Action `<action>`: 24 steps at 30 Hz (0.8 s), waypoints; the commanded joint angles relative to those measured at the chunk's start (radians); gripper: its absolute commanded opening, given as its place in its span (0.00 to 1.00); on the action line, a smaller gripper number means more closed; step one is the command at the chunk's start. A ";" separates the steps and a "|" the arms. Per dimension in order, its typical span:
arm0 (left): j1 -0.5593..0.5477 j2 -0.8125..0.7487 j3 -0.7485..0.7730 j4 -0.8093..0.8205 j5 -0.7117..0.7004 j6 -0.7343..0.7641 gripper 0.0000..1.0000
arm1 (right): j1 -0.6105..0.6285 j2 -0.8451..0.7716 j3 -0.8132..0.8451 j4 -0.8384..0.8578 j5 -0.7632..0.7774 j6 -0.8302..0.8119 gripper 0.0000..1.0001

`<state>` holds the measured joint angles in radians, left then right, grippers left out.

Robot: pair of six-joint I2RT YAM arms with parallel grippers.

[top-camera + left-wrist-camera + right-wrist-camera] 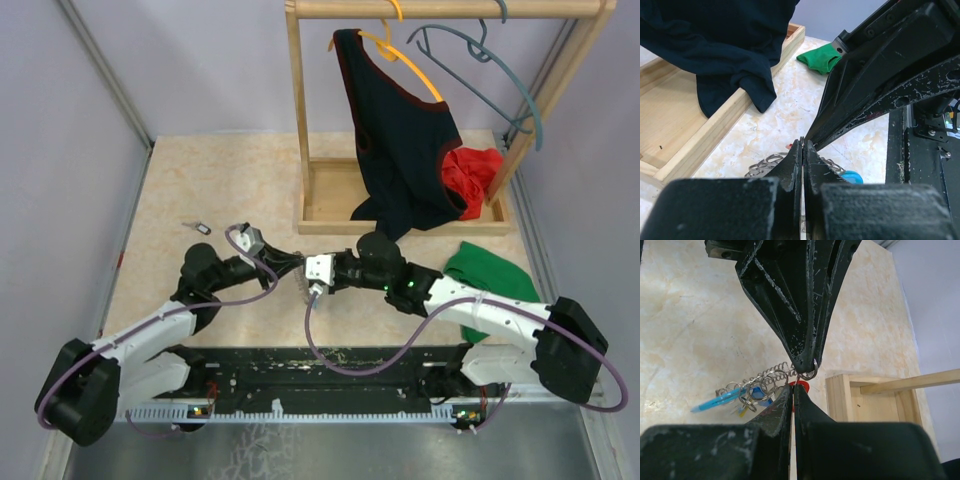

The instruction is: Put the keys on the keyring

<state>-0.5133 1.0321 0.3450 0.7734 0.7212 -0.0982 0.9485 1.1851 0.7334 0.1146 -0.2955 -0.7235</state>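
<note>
The light, springy keyring (765,378) is best pinched at its end loop, where the left gripper (807,365) clenches it; the right gripper (792,391) seemingly clenches a red key (802,385).

wooden rack (298,120) — navy top (395,130) on orange hanger (415,68) | red cloth (472,172) in its base | green cloth (485,272) on table (200,180)

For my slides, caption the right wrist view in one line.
Shut left end effector meets the right end effector, which pinches a red key, tip to tip beside the coiled keyring.
</note>
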 commanded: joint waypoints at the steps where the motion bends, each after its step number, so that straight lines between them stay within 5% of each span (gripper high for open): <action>1: -0.008 -0.030 -0.011 0.100 -0.050 -0.008 0.00 | 0.005 -0.012 -0.024 0.079 0.003 0.020 0.00; 24: -0.009 -0.004 -0.029 0.178 0.005 -0.055 0.00 | -0.008 -0.006 -0.104 0.279 -0.005 0.068 0.03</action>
<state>-0.5213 1.0279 0.3092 0.8627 0.6930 -0.1425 0.9394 1.1847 0.6418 0.3065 -0.3027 -0.6792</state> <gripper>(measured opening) 0.008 0.015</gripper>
